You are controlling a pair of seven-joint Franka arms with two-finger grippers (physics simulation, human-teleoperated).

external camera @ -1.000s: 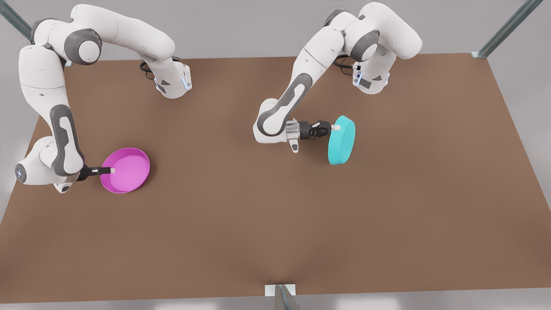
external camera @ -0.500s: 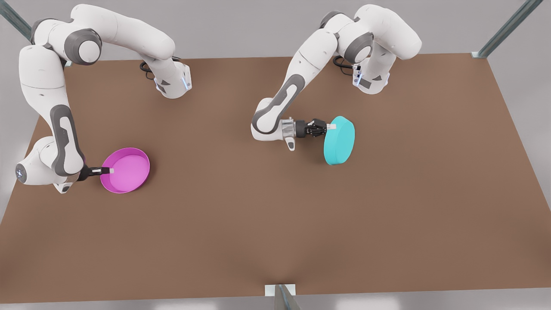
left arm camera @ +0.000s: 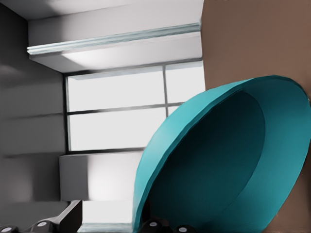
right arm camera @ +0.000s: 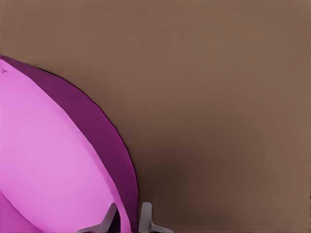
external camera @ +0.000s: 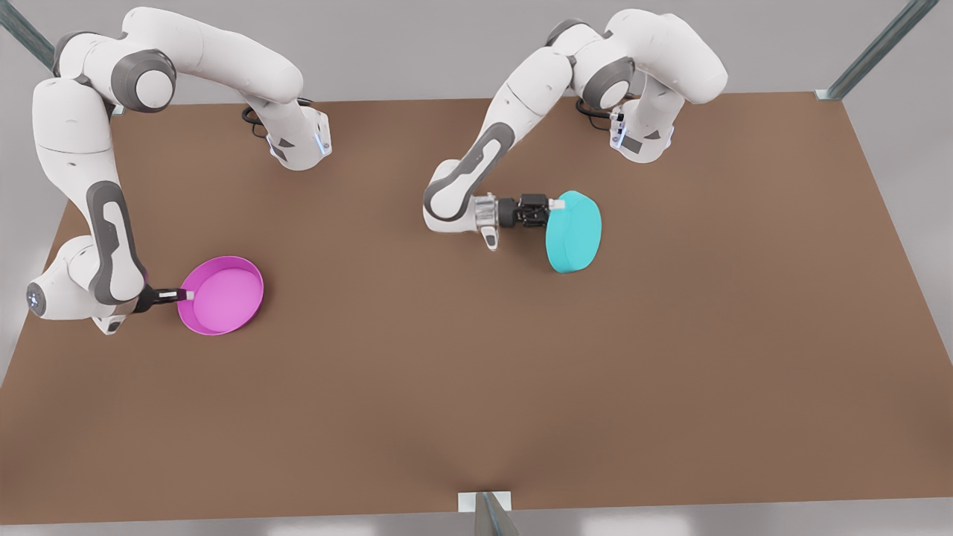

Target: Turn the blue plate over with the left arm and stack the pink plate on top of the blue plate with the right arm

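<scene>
The pink plate (external camera: 222, 295) sits nearest the camera, mouth up, toward the tabletop (external camera: 476, 387) edge on the front view's left and well apart from the blue plate. The right gripper (external camera: 187, 295) reaches in level from that edge and is clenched on the plate's rim, one finger inside the wall and one outside; the right wrist view shows the two pale fingertips (right arm camera: 146, 218) straddling the magenta rim (right arm camera: 127, 194), with the lighter pink floor (right arm camera: 48, 165) on one side and bare brown tabletop (right arm camera: 218, 97) on the other. The right arm (external camera: 104, 223) bends down from its shoulder at the far corner on the front view's left. Farther back, around the middle of the tabletop and a little toward the far edge, the blue plate (external camera: 573, 231) is let go and tipping over, tilted steeply so that its flat base faces the camera and its rim edge shows as a thick band. The left gripper (external camera: 552, 202) is spread open at its rim on the side toward the front view's left, with the wrist lying roughly horizontal. In the left wrist view the plate's hollow inside (left arm camera: 218, 160) opens toward the camera, dark turquoise within a brighter rim. The left arm (external camera: 484, 160) arcs down from its base near the far edge.
</scene>
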